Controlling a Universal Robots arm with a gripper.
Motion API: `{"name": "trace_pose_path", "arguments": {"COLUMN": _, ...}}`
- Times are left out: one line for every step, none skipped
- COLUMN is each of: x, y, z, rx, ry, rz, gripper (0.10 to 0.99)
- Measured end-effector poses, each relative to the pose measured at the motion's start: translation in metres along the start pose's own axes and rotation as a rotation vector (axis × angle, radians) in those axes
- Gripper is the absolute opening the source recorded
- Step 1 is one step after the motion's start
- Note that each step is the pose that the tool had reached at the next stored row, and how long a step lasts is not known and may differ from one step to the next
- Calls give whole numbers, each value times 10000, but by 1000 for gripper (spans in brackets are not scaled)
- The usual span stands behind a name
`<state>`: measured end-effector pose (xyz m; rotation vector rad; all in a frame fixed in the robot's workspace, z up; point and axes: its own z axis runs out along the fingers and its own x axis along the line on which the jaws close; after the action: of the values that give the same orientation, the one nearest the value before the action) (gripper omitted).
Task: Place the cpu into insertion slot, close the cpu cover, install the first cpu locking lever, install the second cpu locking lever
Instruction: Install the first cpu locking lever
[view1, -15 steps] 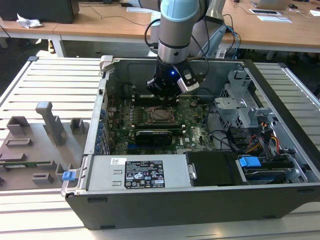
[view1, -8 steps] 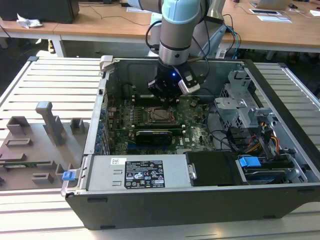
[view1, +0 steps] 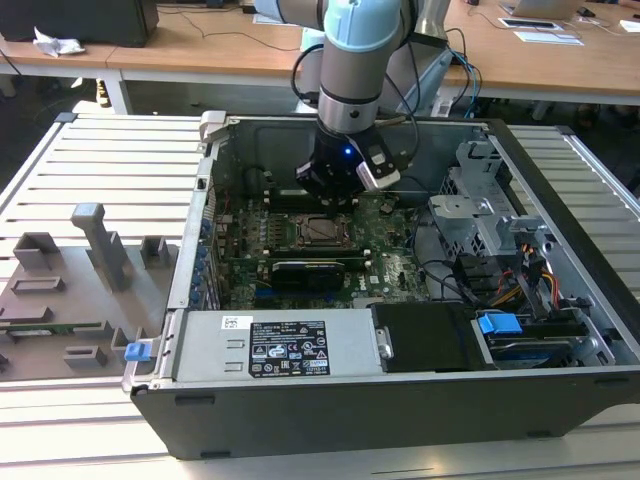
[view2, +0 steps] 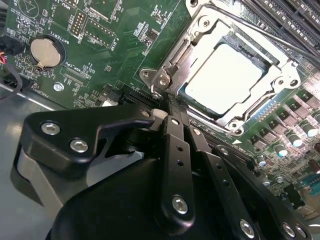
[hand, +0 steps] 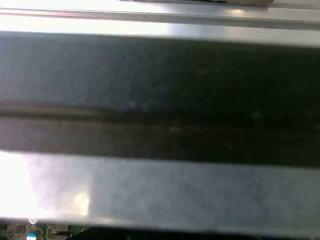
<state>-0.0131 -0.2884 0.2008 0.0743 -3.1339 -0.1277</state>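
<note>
Wooden desks stand at the back of the room, behind a slatted grey tabletop (view1: 100, 150). On it lies a big open computer case (view1: 330, 400), with a green board (view1: 390, 265) flat on its floor. At the exterior view's left sits a grey holder (view1: 70, 290) with small blocks and posts on it. The robot arm (view1: 355, 70) reaches down into the case from above.

Its black fingers (view2: 176, 145) are pressed together, side by side, with nothing between them. In the second wrist view their tips come down right at the edge of the socket, near one corner of the cpu cover (view2: 200, 37). I cannot tell if they touch it.

That cover is a shiny metal frame, and it lies flat and shut over the insertion slot (view2: 262, 107). Inside its square window sits the cpu (view2: 225, 77), with its pale metal top facing up. A round silver battery (view2: 45, 52) sits on the board, well apart from the socket.
</note>
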Motion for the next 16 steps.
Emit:
{"name": "trace_pose_path", "arguments": {"x": -4, "y": -1, "z": 2, "rx": 2, "ry": 0, "rz": 2, "gripper": 106}}
{"name": "trace_pose_path", "arguments": {"x": -6, "y": 0, "z": -2, "rx": -3, "ry": -4, "rz": 2, "gripper": 106}}
{"name": "trace_pose_path", "arguments": {"x": -7, "y": 3, "z": -33, "rx": -10, "ry": -12, "rz": 0, "gripper": 106}}
{"name": "trace_pose_path", "arguments": {"x": -6, "y": 5, "z": -65, "rx": -5, "ry": -4, "rz": 1, "gripper": 106}}
{"name": "trace_pose_path", "arguments": {"x": -6, "y": 7, "z": -90, "rx": -1, "ry": -1, "rz": 0, "gripper": 106}}
{"name": "trace_pose_path", "arguments": {"x": -6, "y": 8, "z": -110, "rx": -2, "ry": -2, "rz": 0, "gripper": 106}}
{"name": "trace_pose_path", "arguments": {"x": -6, "y": -1, "z": -111, "rx": -4, "ry": -3, "rz": -1, "gripper": 106}}
{"name": "trace_pose_path", "arguments": {"x": -4, "y": -24, "z": -114, "rx": -2, "ry": -3, "rz": 1, "gripper": 106}}
{"name": "trace_pose_path", "arguments": {"x": -3, "y": -51, "z": -116, "rx": -2, "ry": -2, "rz": 0, "gripper": 106}}
{"name": "trace_pose_path", "arguments": {"x": -1, "y": -79, "z": -118, "rx": -1, "ry": -1, "rz": 0, "gripper": 106}}
{"name": "trace_pose_path", "arguments": {"x": 0, "y": -106, "z": -120, "rx": -2, "ry": -3, "rz": -1, "gripper": 106}}
{"name": "trace_pose_path", "arguments": {"x": 1, "y": -127, "z": -121, "rx": -1, "ry": -2, "rz": -1, "gripper": 106}}
{"name": "trace_pose_path", "arguments": {"x": 3, "y": -162, "z": -124, "rx": 0, "ry": -2, "rz": 1, "gripper": 106}}
{"name": "trace_pose_path", "arguments": {"x": 4, "y": -185, "z": -126, "rx": 0, "ry": -2, "rz": 2, "gripper": 106}}
{"name": "trace_pose_path", "arguments": {"x": 6, "y": -228, "z": -129, "rx": 1, "ry": -2, "rz": 1, "gripper": 106}}
{"name": "trace_pose_path", "arguments": {"x": 7, "y": -269, "z": -131, "rx": 0, "ry": -3, "rz": 0, "gripper": 106}}
